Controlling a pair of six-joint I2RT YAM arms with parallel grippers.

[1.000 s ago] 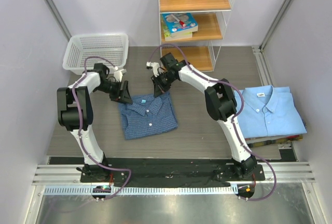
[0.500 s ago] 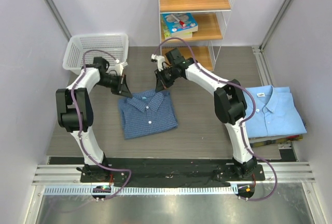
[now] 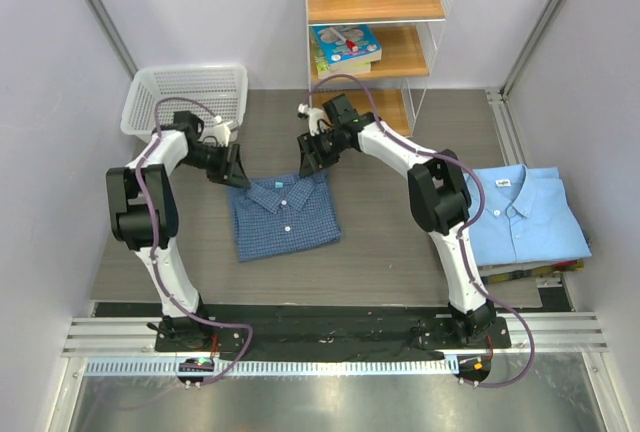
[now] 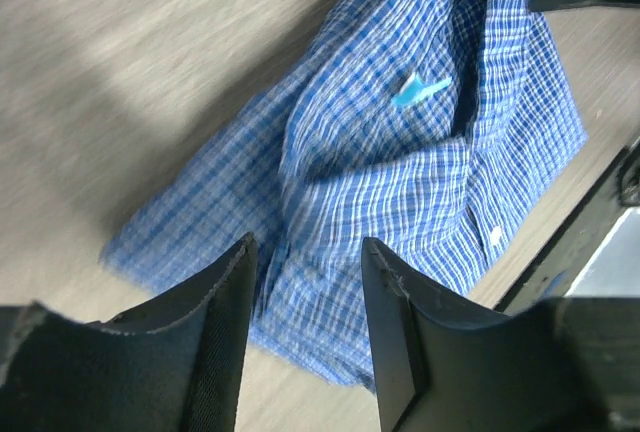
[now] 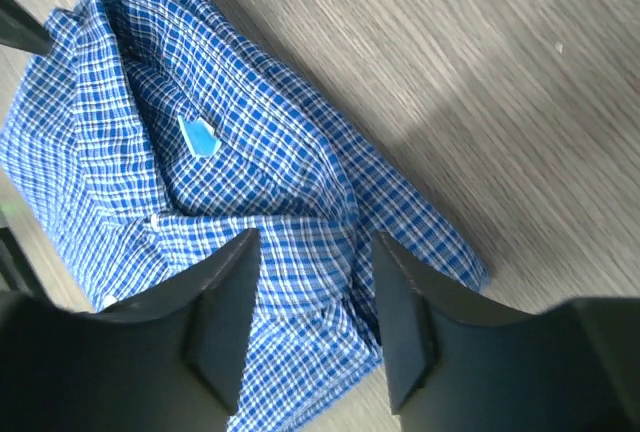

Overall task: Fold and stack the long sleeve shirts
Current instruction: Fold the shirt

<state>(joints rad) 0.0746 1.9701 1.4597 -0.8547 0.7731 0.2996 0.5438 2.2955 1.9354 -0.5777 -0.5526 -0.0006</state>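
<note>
R claw [image 5: 313,252], jaws apart, over chk shirt [image 5: 150,82]

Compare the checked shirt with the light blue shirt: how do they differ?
The checked shirt is dark with fine checks; the light blue shirt is plain and pale. The checked shirt lies mid-table, its collar between the left gripper and right gripper; the light blue shirt lies at the right edge, away from both. Both are folded, front up, collars at the far side.
</note>
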